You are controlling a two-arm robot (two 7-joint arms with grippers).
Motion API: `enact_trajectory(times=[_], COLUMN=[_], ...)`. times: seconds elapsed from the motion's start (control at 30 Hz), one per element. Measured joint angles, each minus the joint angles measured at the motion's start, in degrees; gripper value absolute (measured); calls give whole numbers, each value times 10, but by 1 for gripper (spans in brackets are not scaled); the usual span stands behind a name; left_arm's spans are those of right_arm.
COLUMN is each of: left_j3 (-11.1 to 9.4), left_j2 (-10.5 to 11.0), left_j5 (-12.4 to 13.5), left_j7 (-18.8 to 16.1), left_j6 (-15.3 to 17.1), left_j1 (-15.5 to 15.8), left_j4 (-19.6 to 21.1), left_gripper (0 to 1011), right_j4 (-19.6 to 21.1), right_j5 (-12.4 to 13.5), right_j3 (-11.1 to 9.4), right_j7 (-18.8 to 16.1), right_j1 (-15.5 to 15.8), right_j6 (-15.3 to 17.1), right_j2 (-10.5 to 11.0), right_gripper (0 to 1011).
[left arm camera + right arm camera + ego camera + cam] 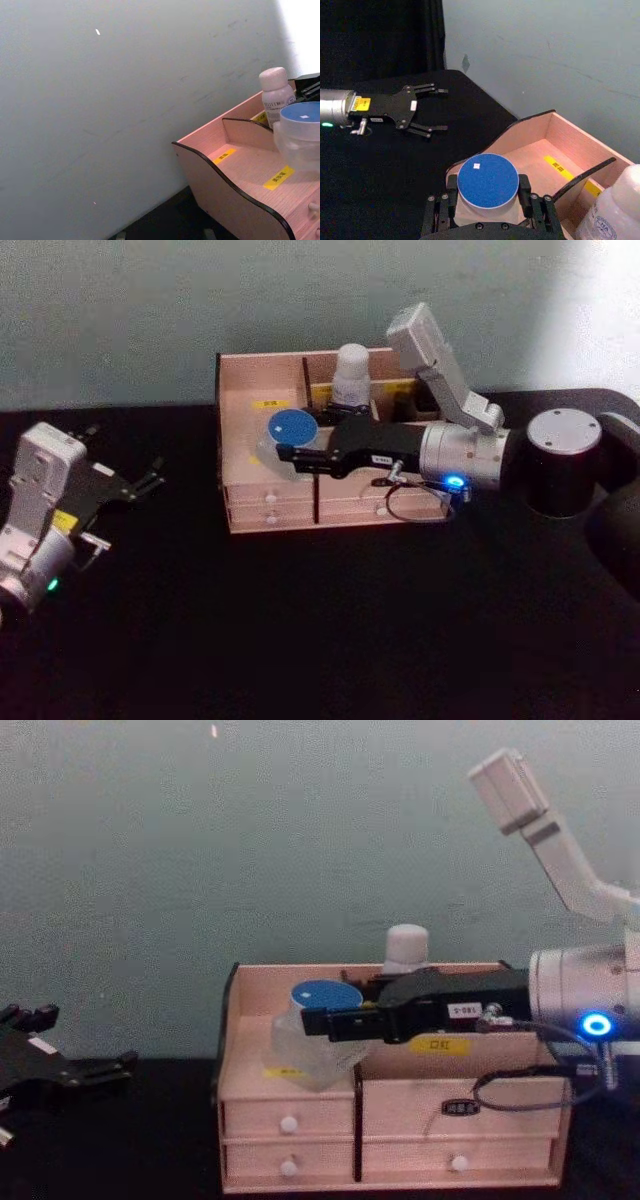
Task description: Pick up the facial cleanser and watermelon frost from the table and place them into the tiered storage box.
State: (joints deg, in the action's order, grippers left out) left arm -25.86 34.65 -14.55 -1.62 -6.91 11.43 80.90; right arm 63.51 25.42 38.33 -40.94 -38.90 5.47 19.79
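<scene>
Currently a clear jar (287, 434) with a blue lid (487, 180) is gripped by the right gripper (290, 453), whose fingers (523, 190) are clamped against its two sides. It is held over the left front compartment of the box (240, 390), above the yellow label (278, 177) on that shelf; in the chest view its base sits at or just above the shelf, and contact cannot be told. The right arm is stretched in from the right, across the top of the box's right half.

A white bottle (351, 372) with a rounded cap is stood upright in a rear compartment of the box, just behind the right gripper's black body. Which of the two containers is the cleanser and which the watermelon frost cannot be read from their labels.

The box is set on a black table (320, 640) against a pale wall. Two rows of drawers with white knobs (289, 1124) are seen along its front.

The left gripper (145, 483) is held low over the table, well to the left of the box, its fingers (427, 90) spread apart with nothing between them.
</scene>
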Motion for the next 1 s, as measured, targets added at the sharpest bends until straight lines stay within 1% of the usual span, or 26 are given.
enact_trajectory(times=[0.5, 1.0], left_j3=[0, 0], left_j2=[0, 0], left_j5=[0, 0], left_j7=[0, 0], left_j6=[0, 0], left_j1=[0, 0], left_j4=[0, 0], left_gripper=[1001, 1001], right_j4=[-60, -106], right_j5=[-9, -24], right_j3=[-1, -1], right_j7=[-9, -10], right_j1=[-29, -48], right_j6=[-7, -12], right_j2=[-32, -60], right_gripper=[726, 726])
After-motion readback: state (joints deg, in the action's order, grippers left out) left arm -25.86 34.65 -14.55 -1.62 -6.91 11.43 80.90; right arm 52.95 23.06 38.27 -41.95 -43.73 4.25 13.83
